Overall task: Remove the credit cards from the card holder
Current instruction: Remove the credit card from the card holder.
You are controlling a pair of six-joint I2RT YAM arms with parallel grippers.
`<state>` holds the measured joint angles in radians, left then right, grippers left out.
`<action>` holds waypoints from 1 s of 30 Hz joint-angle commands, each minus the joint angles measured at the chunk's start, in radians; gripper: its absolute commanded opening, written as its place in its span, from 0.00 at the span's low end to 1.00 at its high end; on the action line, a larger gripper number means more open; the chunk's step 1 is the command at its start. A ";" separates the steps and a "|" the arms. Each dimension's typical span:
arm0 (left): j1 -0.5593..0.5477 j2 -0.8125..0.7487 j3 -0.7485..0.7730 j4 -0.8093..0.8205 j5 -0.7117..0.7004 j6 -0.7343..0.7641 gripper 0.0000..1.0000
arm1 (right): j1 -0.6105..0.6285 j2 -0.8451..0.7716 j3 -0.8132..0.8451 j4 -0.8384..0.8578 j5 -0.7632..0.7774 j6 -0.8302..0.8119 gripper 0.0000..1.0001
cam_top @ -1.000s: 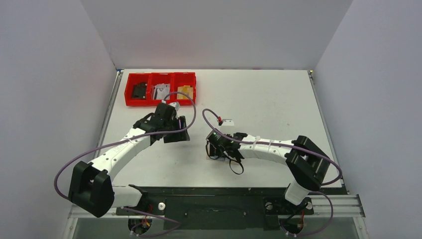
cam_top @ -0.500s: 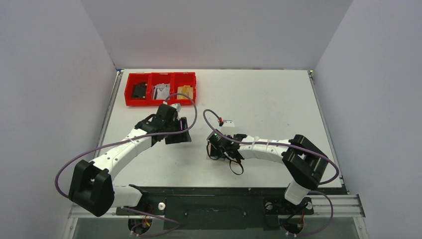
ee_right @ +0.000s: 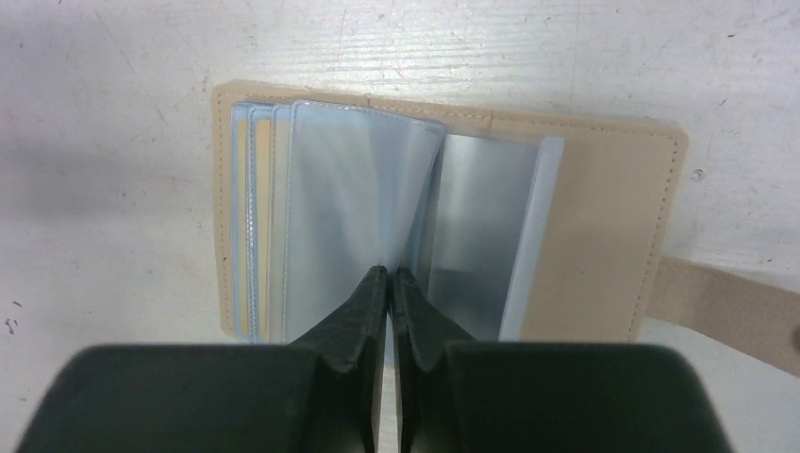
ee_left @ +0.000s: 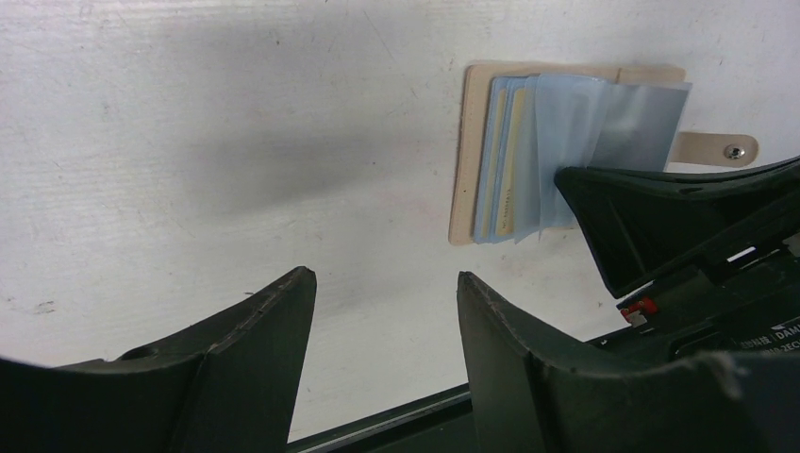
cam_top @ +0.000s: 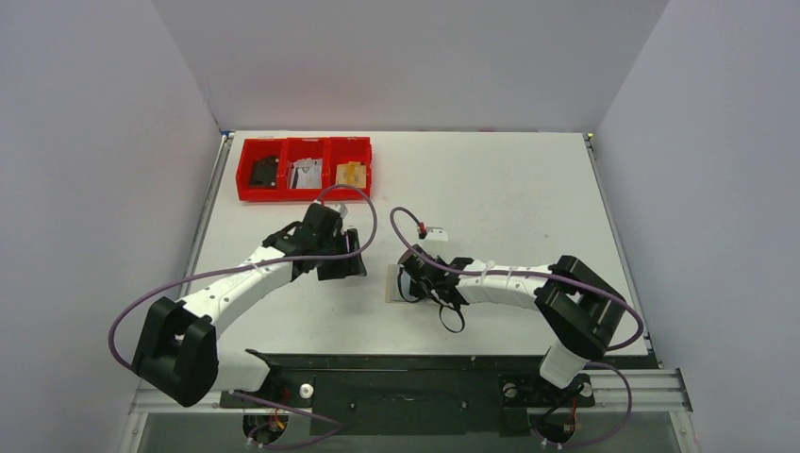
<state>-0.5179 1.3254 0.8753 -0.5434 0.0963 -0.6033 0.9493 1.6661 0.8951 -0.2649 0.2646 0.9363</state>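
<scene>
card holder: the tan card holder (ee_right: pixel 604 236) lies opened flat on the white surface (ee_right: pixel 113 236), between the two arms, with its snap strap (ee_left: pixel 717 148) trailing to one side.
credit cards: the credit cards (ee_right: pixel 354 189) all sit inside the holder's pale blue-grey plastic pockets. Most are stacked at one side, and one leaf stands up off the stack.
right gripper: the right gripper (ee_right: pixel 389 274) has its fingers clenched on the lower edge of that raised leaf. It is a clear pocket, not a bare card.
left gripper: the left gripper (ee_left: pixel 385 276) hovers over bare surface just beside the holder, fingers spread and empty.
done: the holder is open and a first pocket is pinched.
left: no card lies outside the holder, so every one has yet to be drawn out. The empty left fingers probably need to pin the holder down.
</scene>
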 commanded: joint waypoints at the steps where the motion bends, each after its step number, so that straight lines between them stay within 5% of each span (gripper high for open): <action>1: -0.005 -0.003 -0.020 0.067 0.033 -0.047 0.55 | 0.006 -0.010 -0.049 0.066 -0.086 -0.049 0.00; 14: -0.096 0.039 -0.090 0.217 0.146 -0.182 0.48 | 0.015 -0.049 -0.189 0.329 -0.326 -0.109 0.00; 30: -0.133 0.134 -0.136 0.328 0.181 -0.230 0.42 | -0.016 0.011 -0.229 0.392 -0.375 -0.075 0.00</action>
<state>-0.6384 1.4437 0.7387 -0.2825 0.2543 -0.8207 0.9344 1.6321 0.6922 0.1471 -0.0914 0.8574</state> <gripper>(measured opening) 0.422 0.005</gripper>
